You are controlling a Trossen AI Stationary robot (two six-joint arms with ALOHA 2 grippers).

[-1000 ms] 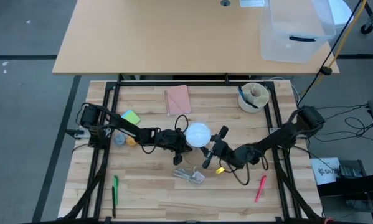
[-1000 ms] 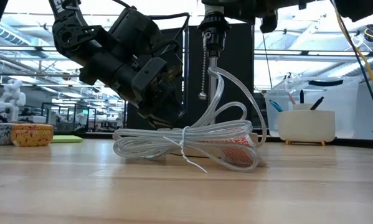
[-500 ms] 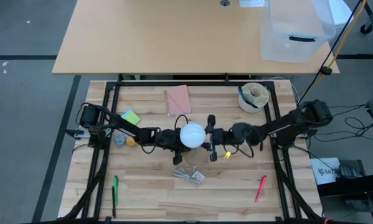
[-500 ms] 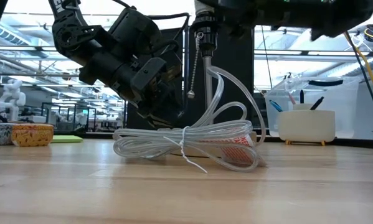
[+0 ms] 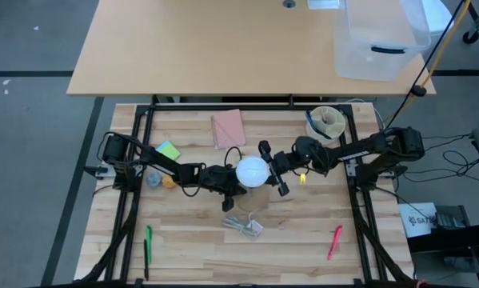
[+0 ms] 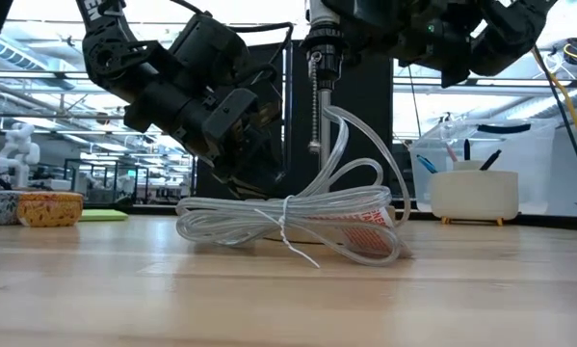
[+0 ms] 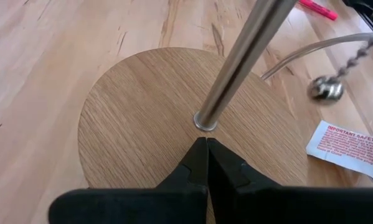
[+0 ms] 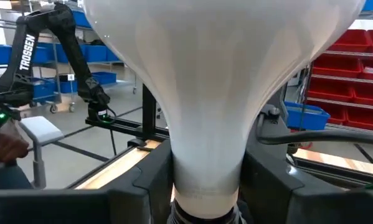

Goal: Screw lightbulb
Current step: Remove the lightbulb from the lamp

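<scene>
High view: lightbulb (image 5: 253,171) sits mid-desk atop a lamp, w/ left gripper (image 5: 227,179) just beside it on one side and right gripper (image 5: 273,168) on the other. Right gripper's fingers straddle the bulb. Desk (image 5: 191,240) has open wood toward the near edge; coiled clear cord (image 5: 243,226) lies near, below the bulb. Pink notebook (image 5: 228,128), cup (image 5: 325,124), green marker (image 5: 148,244), pink marker (image 5: 333,242) all well apart from the work.

Low view: lamp pole (image 6: 319,106) stands upright behind the cord bundle (image 6: 288,224); pull chain hangs alongside it. Right arm crowds the pole's top, left arm reaches down to the lamp's base; bulb itself out of frame.

Left wrist view: fingers pressed together, tips down on the round wooden base (image 7: 142,124) just beside the pole foot (image 7: 205,121); judged to be steadying the base, nothing between them.

Right wrist view: bulb neck (image 8: 205,155) fills the frame, the fingers spread to either side of it; contact not certain. Dark socket rim (image 8: 205,214) meets bulb bottom.

Progress: bulb seated in socket; thread depth not visible, so turning judged ongoing or near done. Little room between the two wrists.
</scene>
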